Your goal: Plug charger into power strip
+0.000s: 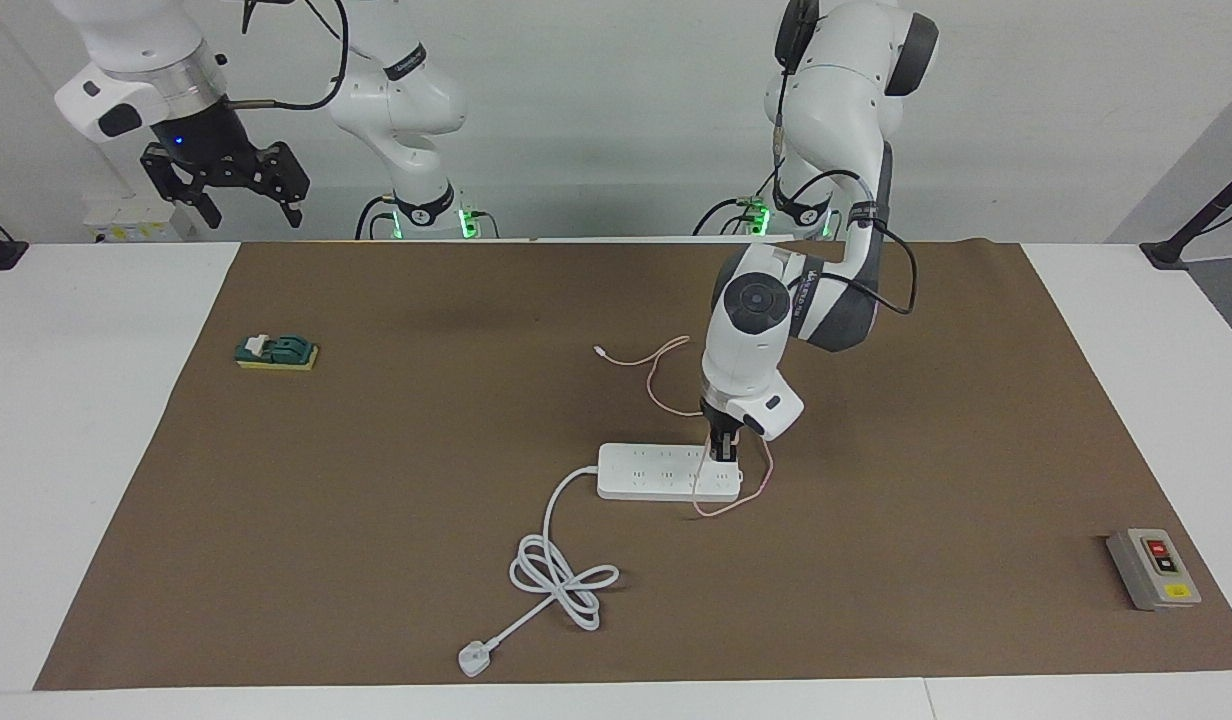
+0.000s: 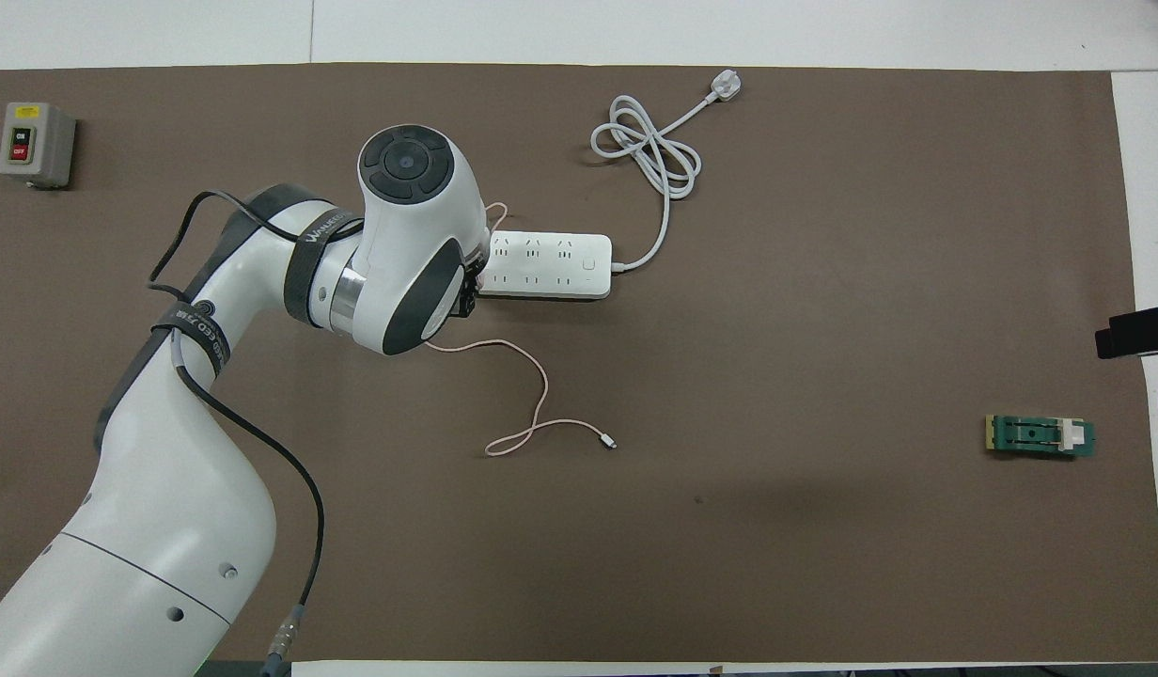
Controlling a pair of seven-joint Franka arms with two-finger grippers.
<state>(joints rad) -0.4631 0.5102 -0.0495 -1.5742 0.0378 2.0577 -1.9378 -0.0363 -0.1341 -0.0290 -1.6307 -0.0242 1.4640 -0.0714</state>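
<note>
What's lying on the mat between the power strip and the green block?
Only the thin pink cable crosses near the power strip; in the overhead view, the mat up to the green block is bare.

Even overhead light is filling both views; soft shadows are pooling on the brown mat [image 1: 376, 520], with everything staying sharp and glare-free.

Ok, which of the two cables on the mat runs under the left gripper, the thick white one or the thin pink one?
The thin pink cable: it loops past the long white power strip at the end where the left gripper sits. The thick white cord leaves the strip's other end.
</note>
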